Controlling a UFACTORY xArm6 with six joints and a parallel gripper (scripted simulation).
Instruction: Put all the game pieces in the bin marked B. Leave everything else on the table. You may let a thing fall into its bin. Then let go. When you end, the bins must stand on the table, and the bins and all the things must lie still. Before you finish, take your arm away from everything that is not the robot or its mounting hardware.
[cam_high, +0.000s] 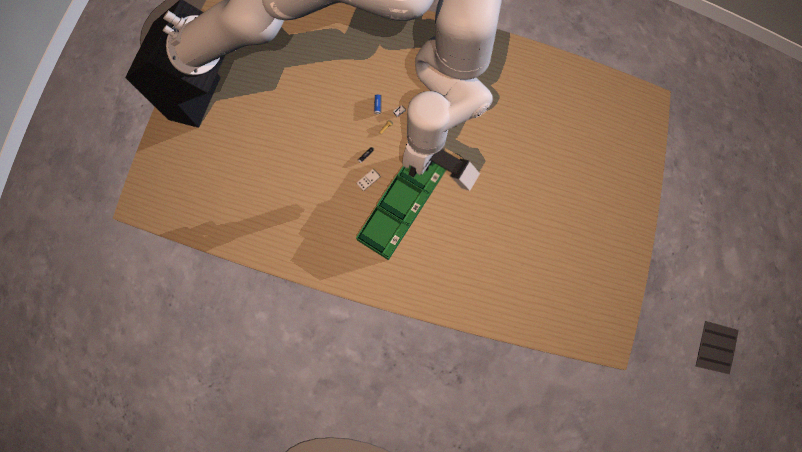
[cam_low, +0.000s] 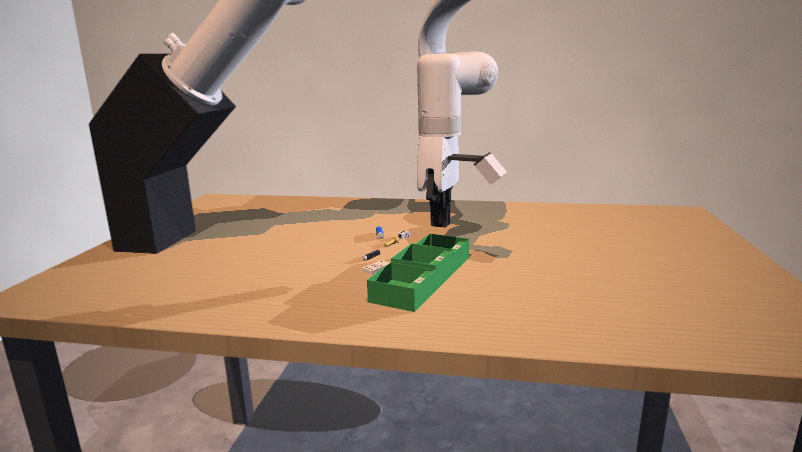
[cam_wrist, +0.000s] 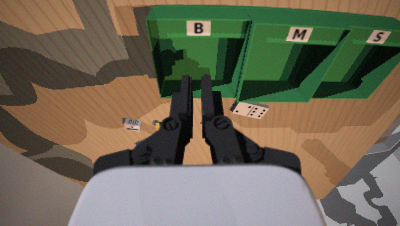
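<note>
On the left of the wooden table (cam_low: 589, 291) stands the black pedestal (cam_low: 140, 185) that carries the white arm (cam_low: 438, 84).

Moving right in the top view, a small group of things lies on the wood: a blue battery (cam_high: 377, 103) farthest from the bins, a small yellow piece (cam_high: 385, 127) just below it, a black cylinder (cam_high: 365, 154) nearer the bins, and a domino (cam_high: 367, 179) with black pips lying flat just beside the green tray, not touching it. A small grey-and-white block (cam_high: 399, 111) sits to the right of the battery; what it is cannot be told at this size.

Next comes the green tray of bins (cam_wrist: 240, 87) — three compartments in a row, labelled B (cam_wrist: 198, 28), M (cam_wrist: 299, 34) and S (cam_wrist: 378, 36) in the wrist view. Bin B looks bare inside apart from shadow.

The gripper (cam_wrist: 196, 87) hangs above bin B at the tray's end, well clear of its rim in the exterior view. Its black fingers stand narrow, nearly together, with only a thin slit between them — nothing is held there.
</note>
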